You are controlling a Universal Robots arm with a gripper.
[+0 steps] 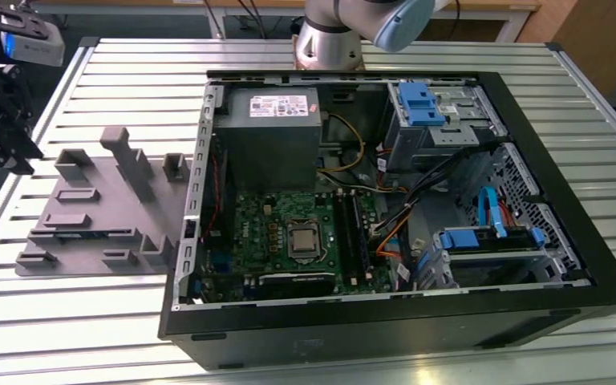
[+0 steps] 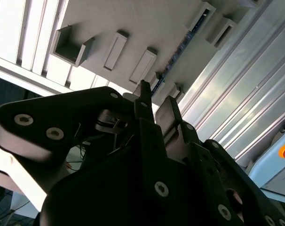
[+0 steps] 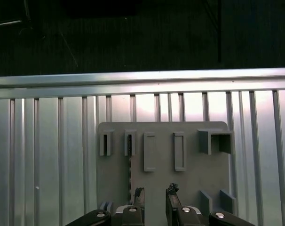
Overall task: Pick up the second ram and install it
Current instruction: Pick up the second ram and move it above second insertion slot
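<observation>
The second ram (image 2: 179, 48) is a long, thin, dark stick. In the second wrist view its narrow edge shows a row of small dark chips with bluish glints. It rests in the gray tray (image 3: 194, 174), held in line with a slotted upright block. In the first wrist view the second ram (image 3: 130, 169) reads as a slim dark strip seen edge-on, running parallel to the table's slats.

In the exterior view the tray (image 1: 110, 212) lies at about nine o'clock from the computer case (image 1: 394, 329). A dark line in the tray's long holder, likely the stick, has its long axis along the nine-to-three line, in step with the slats. Which end carries the contacts cannot be told.

The tray is matte gray plastic, a flat plate with squared uprights: narrow slotted posts, low rectangular frames and a U-shaped bracket. The table (image 1: 126, 72) is ribbed, bright aluminium with long straight grooves. The case is a black metal box lying open, with a green motherboard (image 1: 286, 233) inside at about seven o'clock of its interior, and a gray metal box above it at eleven o'clock.

The gripper (image 3: 155, 193) is black, with bolted, angular linkages. It hangs over the tray, and its fingers (image 3: 171, 190) stand apart with nothing clamped between them. Both tips are well above the stick. Neither touches it.
</observation>
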